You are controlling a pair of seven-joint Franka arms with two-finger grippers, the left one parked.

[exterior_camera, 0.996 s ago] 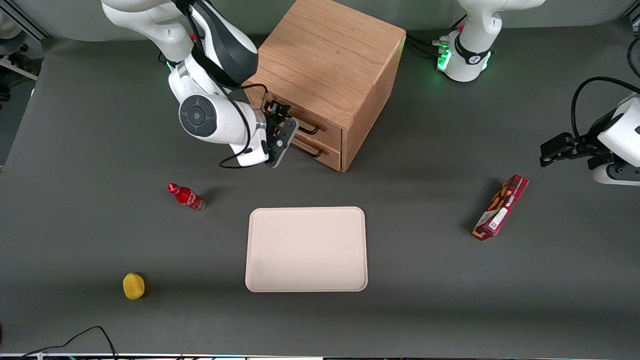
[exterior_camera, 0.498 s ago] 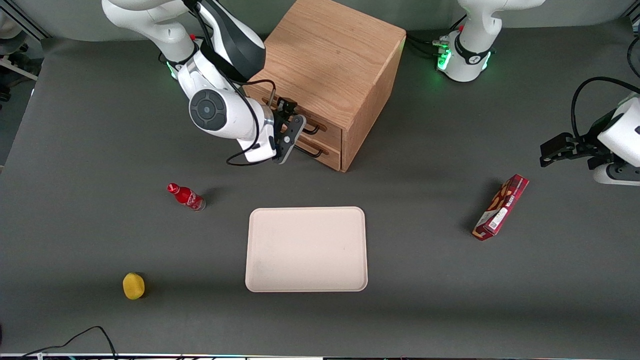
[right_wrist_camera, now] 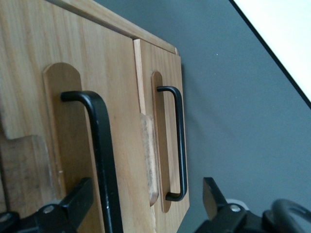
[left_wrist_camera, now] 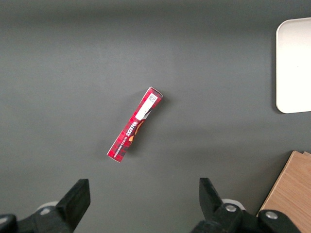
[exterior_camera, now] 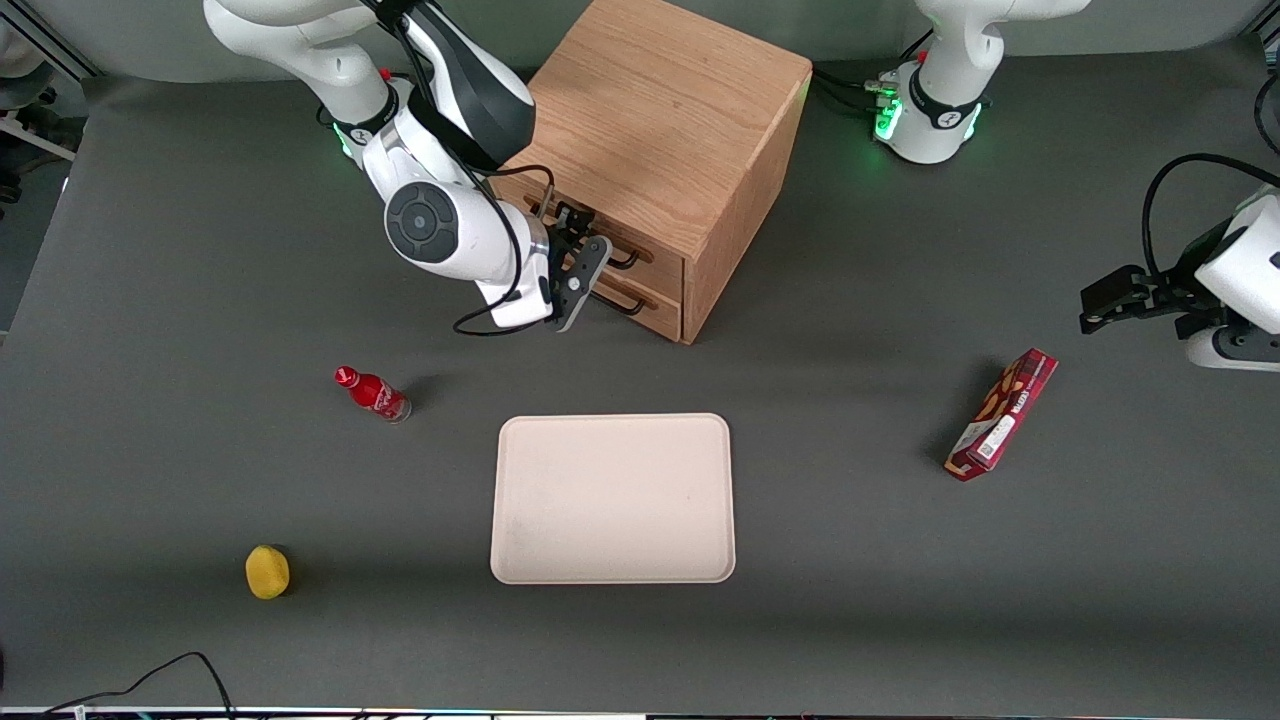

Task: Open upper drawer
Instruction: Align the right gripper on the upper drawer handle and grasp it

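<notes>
The oak cabinet [exterior_camera: 660, 110] stands on the grey table with two drawer fronts facing the working arm. The upper drawer [exterior_camera: 655, 258] has a thin black bar handle [exterior_camera: 622, 262]; it looks shut. In the right wrist view the upper drawer's handle [right_wrist_camera: 99, 145] is close up, and the lower drawer's handle [right_wrist_camera: 180, 145] is farther off. My gripper [exterior_camera: 585, 265] is right in front of the drawer fronts at handle height. It is open [right_wrist_camera: 143, 204], with the upper handle just inside one fingertip [right_wrist_camera: 73, 201], not gripped.
A cream tray [exterior_camera: 612, 497] lies nearer the front camera than the cabinet. A red bottle [exterior_camera: 372, 393] and a yellow object [exterior_camera: 267, 571] lie toward the working arm's end. A red box [exterior_camera: 1002, 414] lies toward the parked arm's end.
My gripper has moved in slightly toward the cabinet's drawer fronts. The drawers have not moved.
</notes>
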